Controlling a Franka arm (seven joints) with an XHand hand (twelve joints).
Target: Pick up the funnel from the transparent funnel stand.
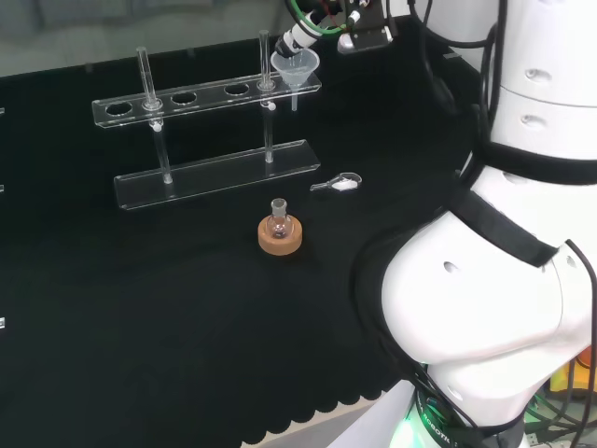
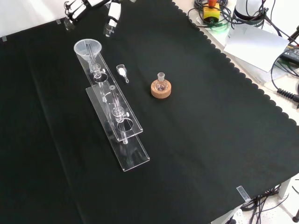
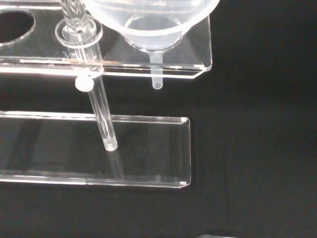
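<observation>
funnel [image 1: 295, 66]: translucent plastic cone, short stem, seated in end hole | funnel stand [image 1: 210, 171]: clear acrylic, two-tier | hand [image 2: 112, 17]: just beside funnel, fingers relaxed, holding nothing

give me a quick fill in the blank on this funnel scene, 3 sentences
The funnel sits in the end hole of the ____ stand.
The small flask rests on a ____ ring.
The hand hovers near the funnel without ____ it.

Missing words: transparent; cork; holding
</observation>
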